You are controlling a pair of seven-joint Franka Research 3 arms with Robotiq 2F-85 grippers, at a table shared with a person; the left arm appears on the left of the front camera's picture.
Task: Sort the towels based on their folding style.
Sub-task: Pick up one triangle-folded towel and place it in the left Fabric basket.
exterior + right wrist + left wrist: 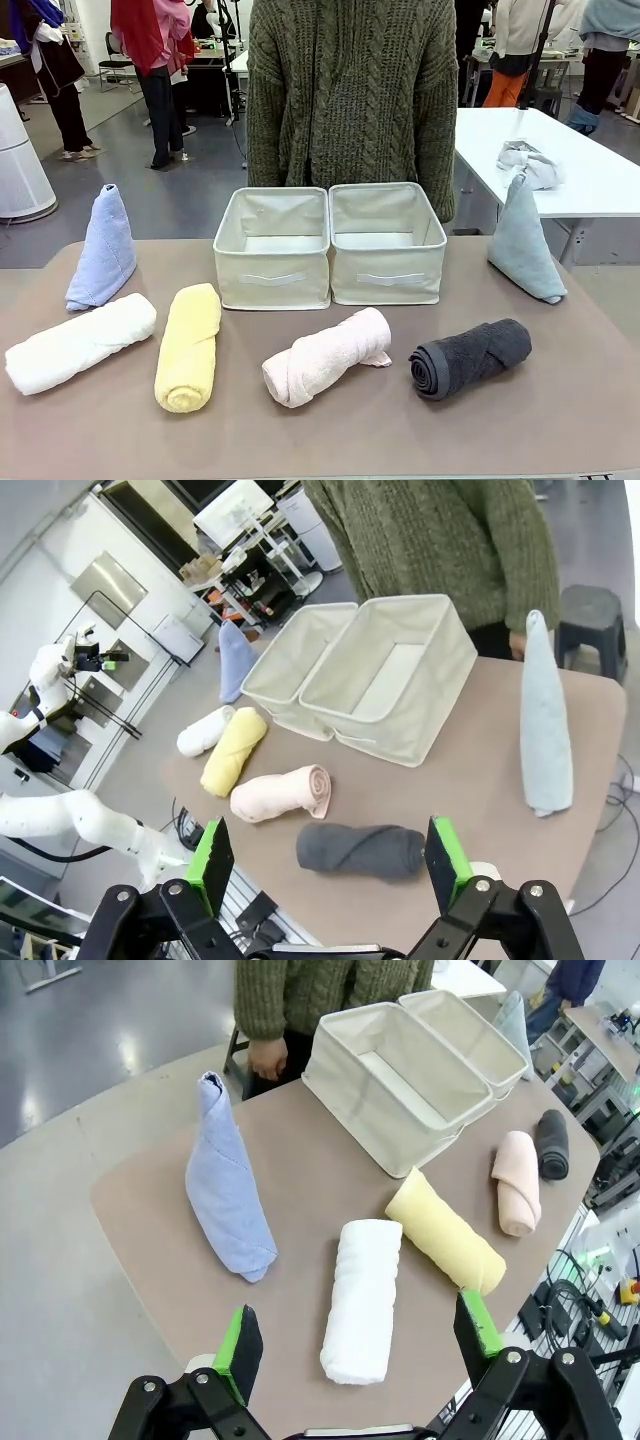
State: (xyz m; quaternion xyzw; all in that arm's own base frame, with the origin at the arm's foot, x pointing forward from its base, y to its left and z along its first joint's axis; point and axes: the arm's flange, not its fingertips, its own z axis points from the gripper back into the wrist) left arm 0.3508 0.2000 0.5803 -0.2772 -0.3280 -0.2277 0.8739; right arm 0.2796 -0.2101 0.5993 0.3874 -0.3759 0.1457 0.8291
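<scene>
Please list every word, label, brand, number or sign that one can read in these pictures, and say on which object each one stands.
No text can be read.
Cream fabric boxes: the front strips are blank.
Yellow terry towel roll, periwinkle-blue terry towel cone and the other towels: no tag or print shows.
Equipment beside the table: any marks are too small to read.

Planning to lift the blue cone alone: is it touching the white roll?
Apart. The left wrist view shows bare table between the blue cone and the white roll.
</scene>
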